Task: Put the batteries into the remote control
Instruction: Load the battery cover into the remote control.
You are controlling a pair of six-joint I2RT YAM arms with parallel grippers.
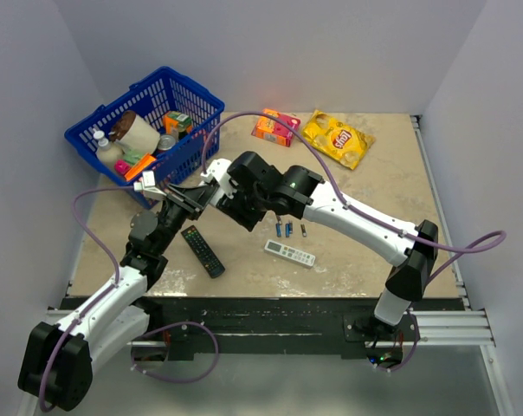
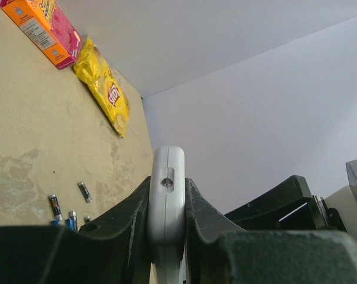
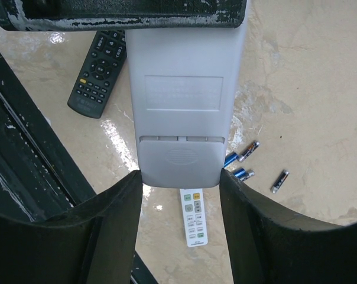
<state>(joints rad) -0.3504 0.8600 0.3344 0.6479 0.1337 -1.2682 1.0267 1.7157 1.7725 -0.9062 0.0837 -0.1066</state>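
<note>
White and plain-backed, the remote control (image 3: 178, 89) hangs in the air above the table's left half, clenched edge-on between the fingers of the left gripper (image 2: 166, 183). Its back carries a panel of raised lettering too faint to read, with the ribbed battery cover below it in place. The right gripper (image 3: 179, 177) straddles that cover end, fingers parted and right at the remote's two edges; I cannot tell whether they press on it. Beneath, the batteries (image 3: 248, 151) lie loose on the table, blue and dark cells close together. Just beside them lies a slim white remote (image 3: 193, 216), and a black remote (image 3: 99, 71) lies farther left. At the back sit a yellow Lay's bag (image 1: 337, 139), an orange-and-pink box (image 1: 275, 126) and a blue basket (image 1: 149, 121) of groceries. The beige, marbled tabletop (image 1: 365, 191) is walled in by pale grey panels.
</note>
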